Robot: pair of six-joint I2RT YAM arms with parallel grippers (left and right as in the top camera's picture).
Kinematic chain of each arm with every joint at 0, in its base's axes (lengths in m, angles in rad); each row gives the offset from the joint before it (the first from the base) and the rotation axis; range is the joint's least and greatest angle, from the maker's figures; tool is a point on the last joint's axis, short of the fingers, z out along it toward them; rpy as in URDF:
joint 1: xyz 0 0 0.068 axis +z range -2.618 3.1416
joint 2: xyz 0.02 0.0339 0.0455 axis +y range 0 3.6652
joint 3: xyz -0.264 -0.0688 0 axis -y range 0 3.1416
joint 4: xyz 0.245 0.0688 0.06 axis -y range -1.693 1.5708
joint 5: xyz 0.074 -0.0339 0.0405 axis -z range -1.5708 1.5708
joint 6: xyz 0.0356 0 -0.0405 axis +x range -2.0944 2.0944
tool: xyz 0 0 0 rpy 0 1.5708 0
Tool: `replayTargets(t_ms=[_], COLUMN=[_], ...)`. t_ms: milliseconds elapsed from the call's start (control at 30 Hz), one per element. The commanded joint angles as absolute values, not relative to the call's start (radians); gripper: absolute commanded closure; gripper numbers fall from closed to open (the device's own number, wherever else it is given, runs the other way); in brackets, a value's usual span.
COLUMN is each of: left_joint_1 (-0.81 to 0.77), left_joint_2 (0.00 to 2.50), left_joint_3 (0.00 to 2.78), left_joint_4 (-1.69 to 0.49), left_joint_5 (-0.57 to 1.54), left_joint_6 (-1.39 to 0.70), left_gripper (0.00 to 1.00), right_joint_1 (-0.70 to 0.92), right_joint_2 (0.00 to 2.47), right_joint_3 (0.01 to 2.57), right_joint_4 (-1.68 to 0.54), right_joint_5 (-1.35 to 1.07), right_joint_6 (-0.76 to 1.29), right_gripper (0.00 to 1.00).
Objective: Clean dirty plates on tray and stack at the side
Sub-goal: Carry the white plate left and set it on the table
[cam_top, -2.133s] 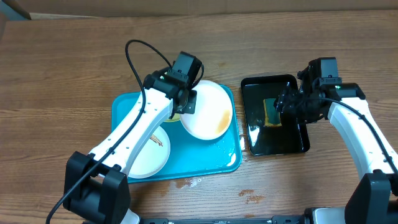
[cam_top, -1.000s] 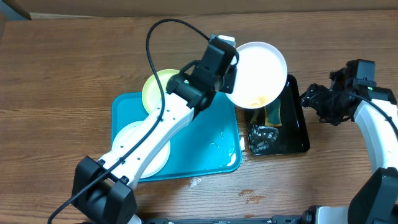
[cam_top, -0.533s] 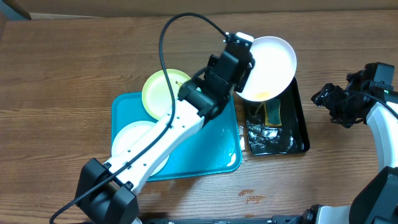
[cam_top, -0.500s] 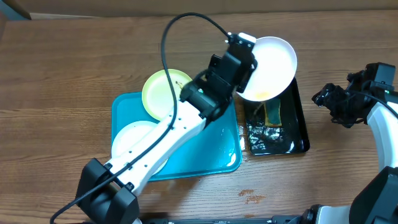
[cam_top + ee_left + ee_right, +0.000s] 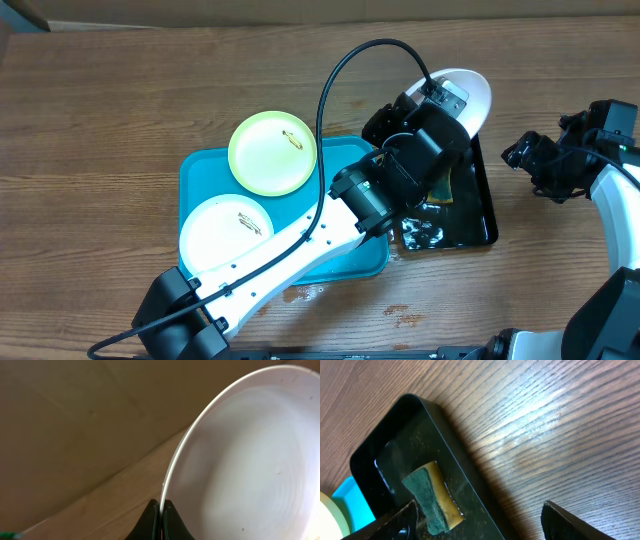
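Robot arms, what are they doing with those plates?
They are cleaning plates. The left gripper pinches the rim of a white plate and holds it tilted over the black tray, where a sponge lies. The right gripper is open and empty, off to the side of that tray. A green plate and another white plate sit on the blue tray, each with a small dark mark.
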State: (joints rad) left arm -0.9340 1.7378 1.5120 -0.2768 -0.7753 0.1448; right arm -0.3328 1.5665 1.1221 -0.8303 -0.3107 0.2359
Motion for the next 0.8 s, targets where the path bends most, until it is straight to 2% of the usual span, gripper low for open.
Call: replayTargets(t_ms=[0, 100, 500, 667, 767], left_joint_1=[-0.933, -0.952, -0.967, -0.918, -0.81], left_joint_2=[1.747, 1.747, 1.747, 1.743, 1.735], left_joint_3=[1.54, 1.54, 1.54, 1.542, 1.578], left_joint_4=[-0.269, -0.268, -0.292, -0.391, -0.521], left_joint_5=[-0.93, -0.976, -0.95, -0.758, -0.485], left_joint_6=[0.18, 0.179, 0.045, -0.109, -0.266], left_gripper=[0.96, 0.96, 0.96, 0.96, 0.96], right_joint_1=[-0.334, -0.334, -0.329, -0.329, -0.324], right_joint_2=[1.567, 1.567, 1.567, 1.567, 1.567], right_joint_3=[1.147, 1.147, 1.147, 1.147, 1.147], right_joint_4=[-0.817, -0.825, -0.84, -0.84, -0.84], right_joint_5=[-0.316, -0.317, -0.32, -0.32, -0.343], right_joint_6=[0.244, 0.267, 0.266, 0.266, 0.266], right_gripper=[0.2, 0.2, 0.19, 0.2, 0.2])
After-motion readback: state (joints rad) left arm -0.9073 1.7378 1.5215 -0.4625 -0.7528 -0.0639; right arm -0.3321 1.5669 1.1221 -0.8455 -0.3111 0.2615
